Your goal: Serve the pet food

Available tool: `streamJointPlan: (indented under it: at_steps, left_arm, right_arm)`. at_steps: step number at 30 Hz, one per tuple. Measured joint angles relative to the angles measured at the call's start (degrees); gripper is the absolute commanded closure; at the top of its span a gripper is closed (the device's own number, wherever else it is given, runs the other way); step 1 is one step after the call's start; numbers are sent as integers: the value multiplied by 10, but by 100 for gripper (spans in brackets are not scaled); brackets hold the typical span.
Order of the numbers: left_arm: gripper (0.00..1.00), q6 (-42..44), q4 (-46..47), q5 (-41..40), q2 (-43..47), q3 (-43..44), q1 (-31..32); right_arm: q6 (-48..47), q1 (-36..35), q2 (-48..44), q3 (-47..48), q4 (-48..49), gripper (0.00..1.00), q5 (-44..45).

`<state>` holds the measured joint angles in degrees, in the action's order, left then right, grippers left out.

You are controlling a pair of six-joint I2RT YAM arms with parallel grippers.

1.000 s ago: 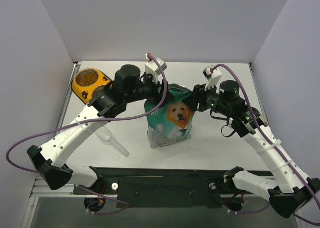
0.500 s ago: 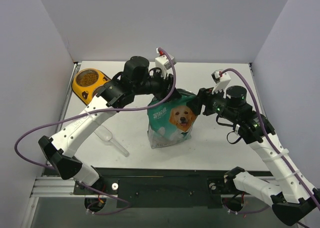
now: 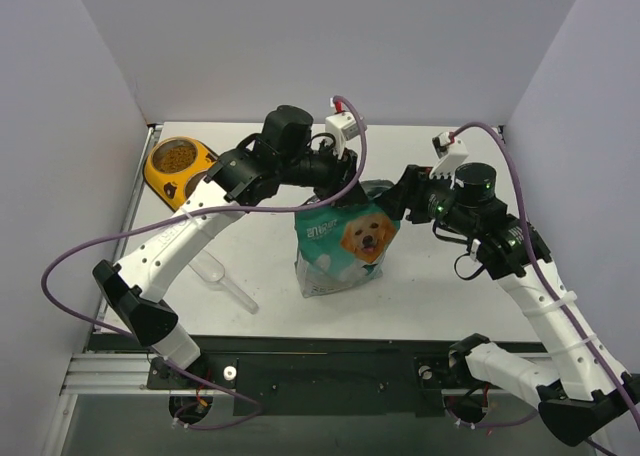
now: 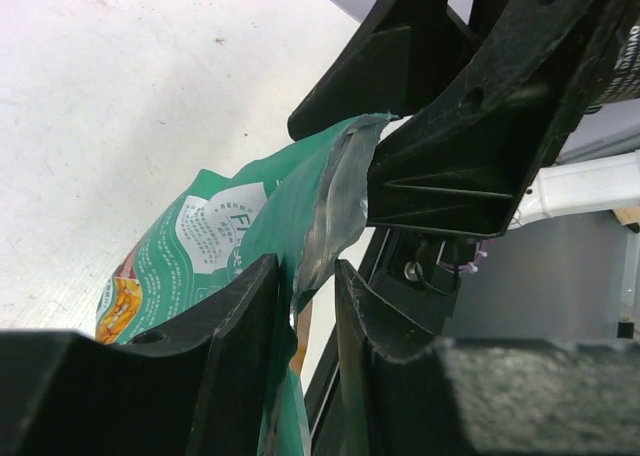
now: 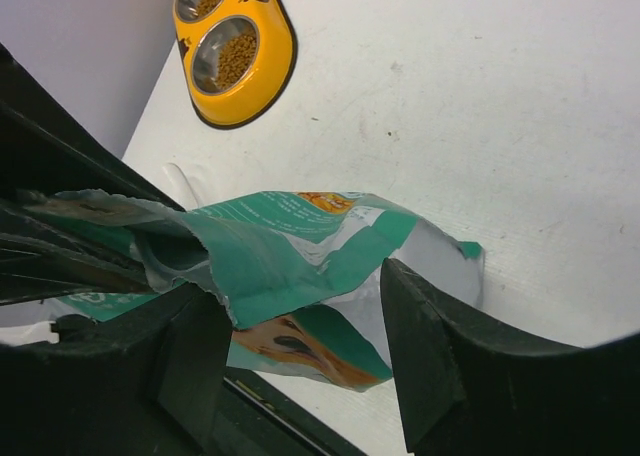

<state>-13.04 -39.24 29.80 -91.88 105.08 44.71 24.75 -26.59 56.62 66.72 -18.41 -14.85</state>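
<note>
From the left wrist alone, left gripper (image 4: 305,276) closing around pouch (image 4: 210,236) rim; right gripper (image 5: 300,291) hold unclear.

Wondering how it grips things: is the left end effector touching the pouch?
Touching. Left wrist view: the left end effector is still closing around the pouch's torn edge.

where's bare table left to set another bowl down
The white table is bare right of the teal-and-white dog-print pouch, and along the near edge past the clear plastic scoop. Crowded: the centre, where left gripper and right gripper are at the pouch, and far left by the yellow double-bowl feeder.
</note>
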Motion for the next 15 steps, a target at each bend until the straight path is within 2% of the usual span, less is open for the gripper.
streamJointPlan:
  at_steps: [2, 3, 4, 6, 11, 15]
  left_arm:
    - [62, 6, -15, -14, -7, 15, 5]
    - [66, 11, -23, -23, -9, 21, 9]
    - [78, 17, -30, -33, -9, 25, 14]
    - [88, 28, -40, -53, -9, 31, 25]
    - [90, 39, -47, -90, -9, 37, 40]
    - [99, 31, -53, -95, -9, 41, 40]
  right_arm:
    - [17, 4, 3, 7, -2, 44, -9]
    - [26, 6, 3, 10, -5, 43, -13]
    - [34, 7, 3, 12, -7, 43, -17]
    - [45, 9, 2, 19, -16, 43, -21]
    - [39, 11, -16, 15, -36, 41, -26]
    - [22, 19, -54, -21, -47, 41, -30]
